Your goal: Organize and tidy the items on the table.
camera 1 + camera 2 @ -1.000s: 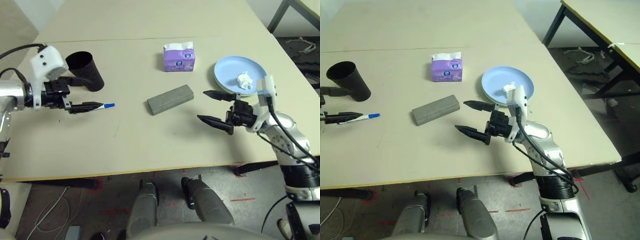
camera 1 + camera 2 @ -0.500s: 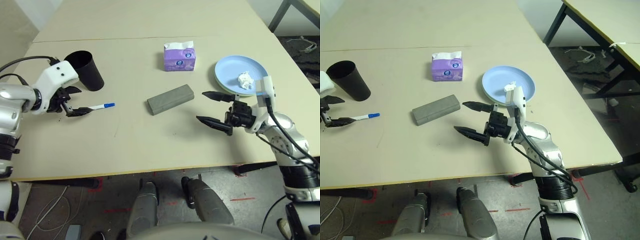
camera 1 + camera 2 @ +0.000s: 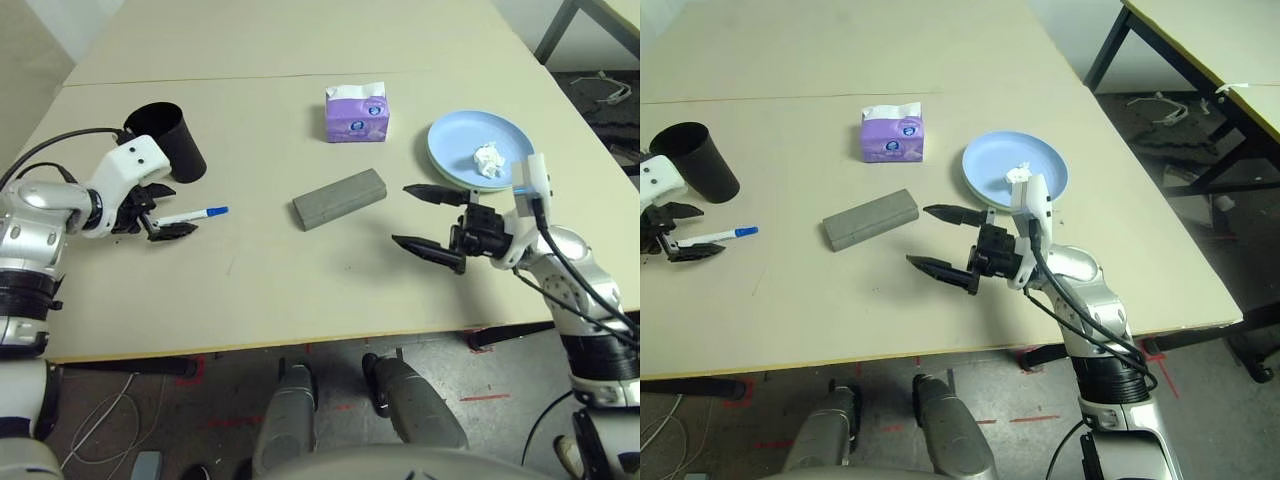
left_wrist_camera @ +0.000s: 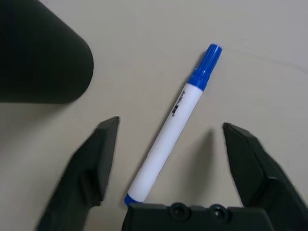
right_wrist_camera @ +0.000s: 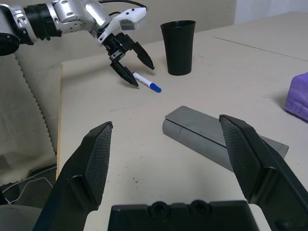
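A white marker (image 4: 178,130) with a blue cap lies flat on the table (image 3: 300,290) just in front of the black cup (image 3: 168,140). My left gripper (image 3: 170,210) stands open over the marker's rear end, one finger (image 4: 96,159) on each side and neither touching it. The grey glasses case (image 3: 340,198) lies mid-table. Behind it stands the purple tissue pack (image 3: 357,114). The white tissue wad (image 3: 487,160) rests on the blue plate (image 3: 447,138) at the right. My right gripper (image 3: 402,214) hovers open and holds nothing, between the case and the plate.
The table's front edge runs close below both arms. A seam crosses the tabletop behind the cup and tissue pack. Bare tabletop lies between the marker and the case, and in front of the case. A dark table leg and floor clutter show at the far right.
My left wrist has turned and tipped down, so its fingers now straddle the marker's rear end. The marker stays in place on the table. The right arm has barely moved.
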